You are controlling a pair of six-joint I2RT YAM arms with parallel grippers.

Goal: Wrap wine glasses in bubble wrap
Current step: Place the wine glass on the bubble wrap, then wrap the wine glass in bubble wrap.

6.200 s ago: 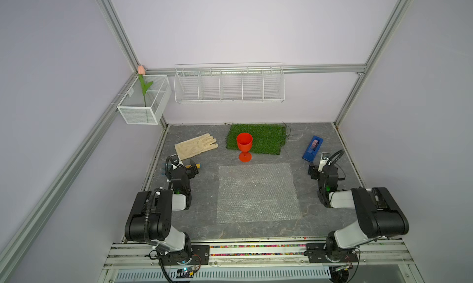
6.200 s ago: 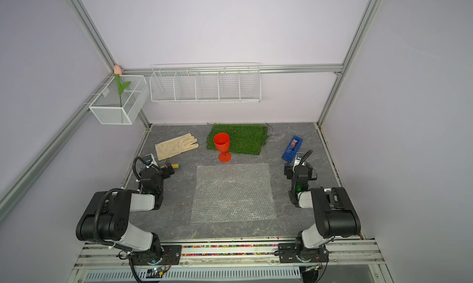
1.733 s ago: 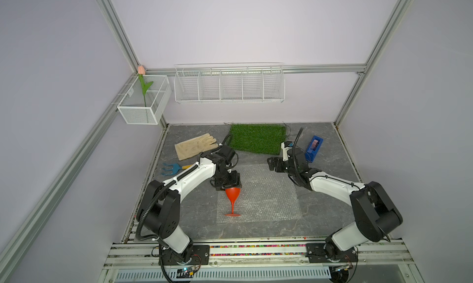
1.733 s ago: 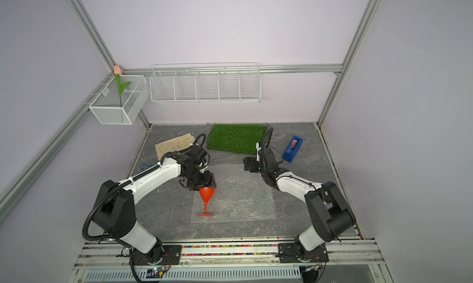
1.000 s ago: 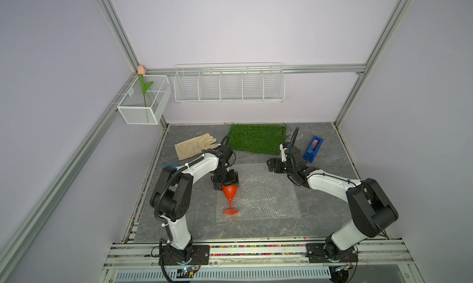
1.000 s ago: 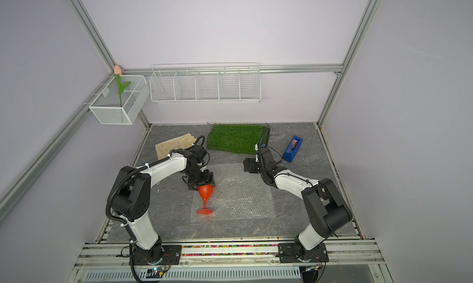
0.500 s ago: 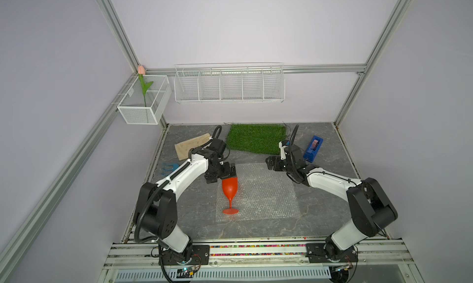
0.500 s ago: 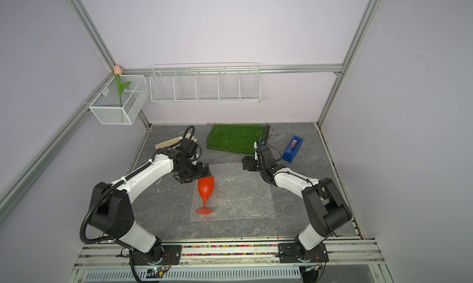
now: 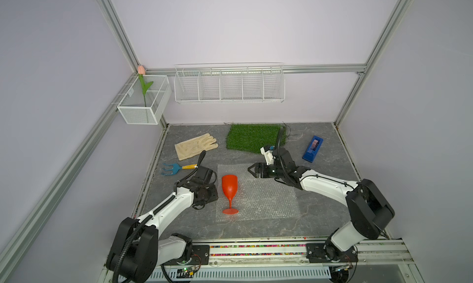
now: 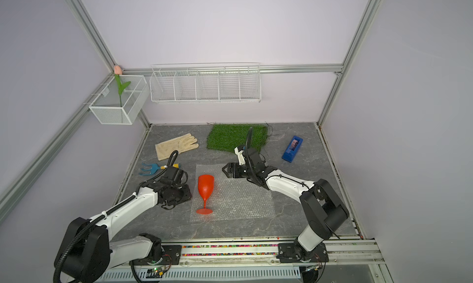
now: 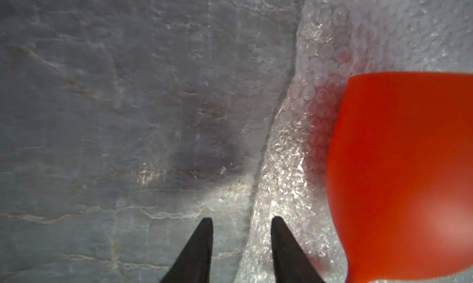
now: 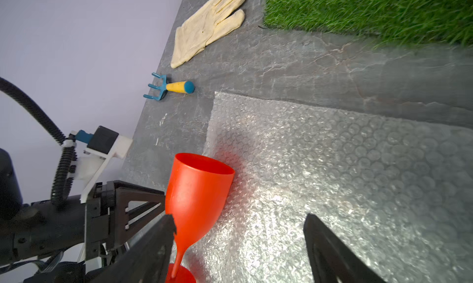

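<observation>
left gripper (image 11: 240, 246): just beside the goblet on its outer side, holding nothing. Fingers stand partly apart in the left wrist view, tips straddling the sheet's edge, one over bare table, one over the film.
table (image 9: 256, 230): grey stone-look top; glove, small rake, turf mat & blue tape dispenser lie round the back, none in play.
goblet (image 9: 229, 189): lies on its side on the bubble wrap, near the sheet's left edge, free of both grippers. Opaque red-orange plastic, tapered cup, thin short stem; rim is open & looks empty in the right wrist view (image 12: 202, 189).
bubble wrap (image 9: 266, 199): clear small-bubble sheet, lying flat, mid-table, in front of the turf mat. Left edge shows a slight lift in the left wrist view (image 11: 294, 141).
right gripper (image 9: 252, 170): over the sheet's far part, fingers wide apart, empty, pointing toward the goblet.
step: goblet looks placed; wrap not yet begun.
next move: prob. pinch a sheet edge & fold it over the cup. Needs a clean pinch on thin film w/o knocking the goblet.
</observation>
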